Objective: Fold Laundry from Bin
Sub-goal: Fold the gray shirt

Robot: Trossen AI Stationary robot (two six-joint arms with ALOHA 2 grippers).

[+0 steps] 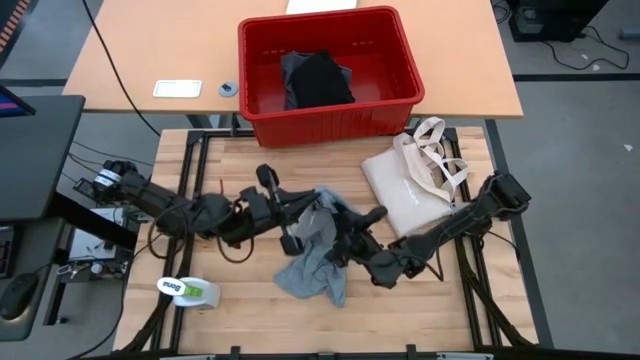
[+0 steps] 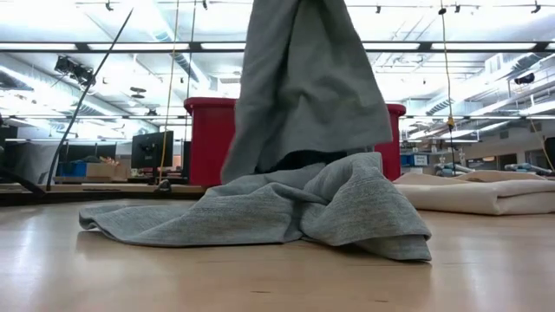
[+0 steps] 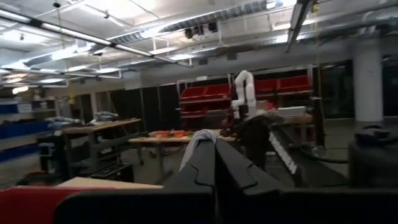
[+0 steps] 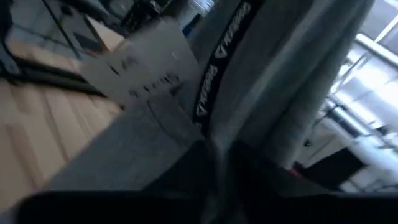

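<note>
The light grey T-shirt [image 1: 315, 262] is at the middle of the table. Its upper part hangs raised [image 2: 303, 95] and its lower part lies bunched on the wood [image 2: 286, 212]. My left gripper [image 1: 318, 208] reaches in from the table's left and is shut on the raised cloth. My right gripper [image 1: 340, 238] comes in from the table's right and is closed on the same shirt. The red bin [image 1: 330, 118] stands beyond the far edge, with a black garment [image 1: 318, 80] lying in it. My left gripper pinches a bunch of the grey cloth [image 3: 196, 140] between its two shut fingers [image 3: 233, 171], coming from the table's left and pointing slightly upward. The shirt hangs below the hold, with its lower end on the table. My right gripper has the shirt at the printed neck tape beside the white label [image 4: 210, 127], pinched between its two fingers [image 4: 249, 165]. The fingers come in level from the table's right. The cloth there hangs clear of the table.
A cream tote bag [image 1: 410, 180] lies on the table's far right, close to my right arm. A white and green tape roll [image 1: 190, 290] sits near the front left. Bare wood shows at the near edge [image 2: 277, 277].
</note>
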